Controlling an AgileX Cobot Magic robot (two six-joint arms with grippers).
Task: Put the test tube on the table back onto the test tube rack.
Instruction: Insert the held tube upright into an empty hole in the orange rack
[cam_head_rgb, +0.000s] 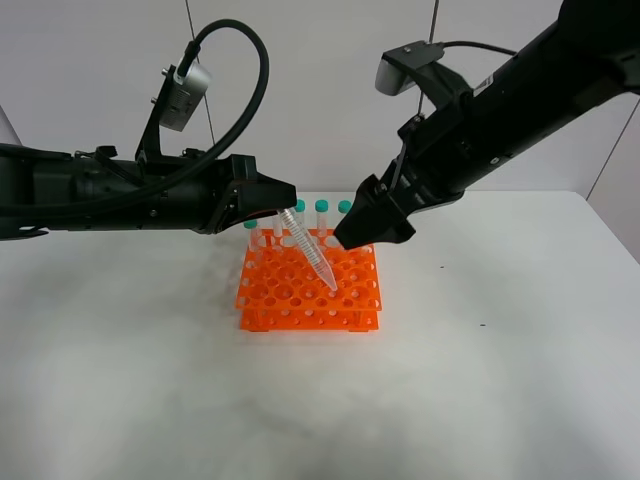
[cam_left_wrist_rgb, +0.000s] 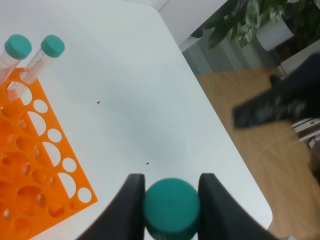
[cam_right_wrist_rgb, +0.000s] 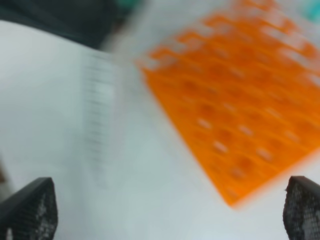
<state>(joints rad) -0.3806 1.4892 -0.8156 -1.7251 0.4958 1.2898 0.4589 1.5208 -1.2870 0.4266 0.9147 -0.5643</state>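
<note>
Arm on the left lies roughly level across the worktop (cam_head_rgb: 500, 380), with the left claw (cam_head_rgb: 284, 204) clamped on the teal cap of the test tube (cam_head_rgb: 310, 250). The left wrist view shows the cap pinched between both fingers (cam_left_wrist_rgb: 131, 205). The tube is off the worktop and tilted, cap end high toward the left arm and pointed tip low toward the right. The tip is over the top grid of the orange test tube rack (cam_head_rgb: 300, 295), right of its centre; I cannot tell whether it has entered a hole. The rack stands on the worktop near the middle, and several capped tubes (cam_head_rgb: 321, 210) stand upright in its far row. The right claw (cam_head_rgb: 352, 238) hangs over the far right part of the rack, just beside the tilted tube. The right wrist view is blurred, but its fingers (cam_right_wrist_rgb: 30, 207) sit at opposite edges, so the claw is wide apart and grips nothing.
</note>
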